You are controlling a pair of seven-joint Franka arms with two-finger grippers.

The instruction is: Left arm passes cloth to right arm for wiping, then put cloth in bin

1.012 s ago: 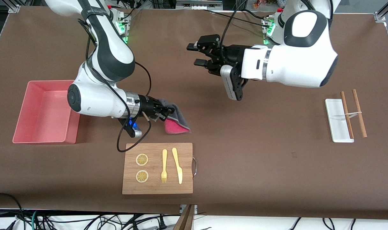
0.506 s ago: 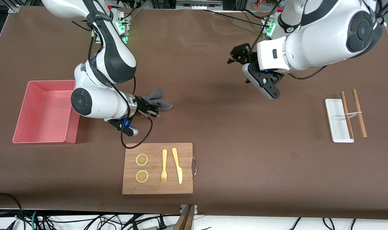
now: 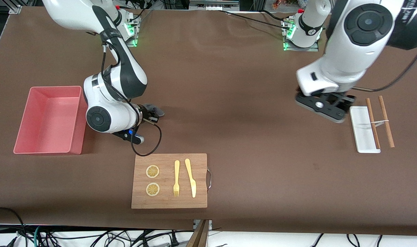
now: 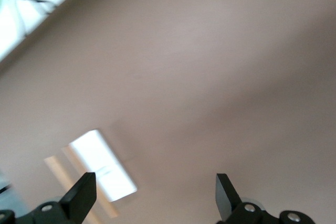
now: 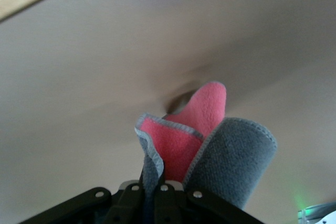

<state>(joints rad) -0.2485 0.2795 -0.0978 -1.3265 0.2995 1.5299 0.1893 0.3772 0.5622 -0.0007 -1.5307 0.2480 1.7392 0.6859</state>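
Dark grey terry on one face, magenta-pink on the other: the cloth (image 5: 210, 140) sits bunched in the right gripper (image 3: 152, 115), whose fingers are clamped on its gathered lower edge, the free folds standing up loose above them in the right wrist view. In the front view only a grey tuft (image 3: 155, 110) shows past the wrist, over bare table at about twelve o'clock from the wooden cutting board (image 3: 169, 180) and three o'clock from the bin (image 3: 23, 118), the pink tub at the right arm's end of the table.

The left gripper (image 4: 152, 195) hangs over the table just beside the small white tray (image 3: 362, 128), at about nine o'clock from it, its fingers spread wide apart with nothing between them; that arm is moving quickly.

The towel looks light, limp and compressible, with no stiffness of its own, so it will likely droop and trail wherever it is not pinched. A grip across several gathered layers, as here, seems safer than one on a single hem, which could slip free. For wiping, the hanging folds probably need pressing flat to the table; over the bin, it should simply drop.
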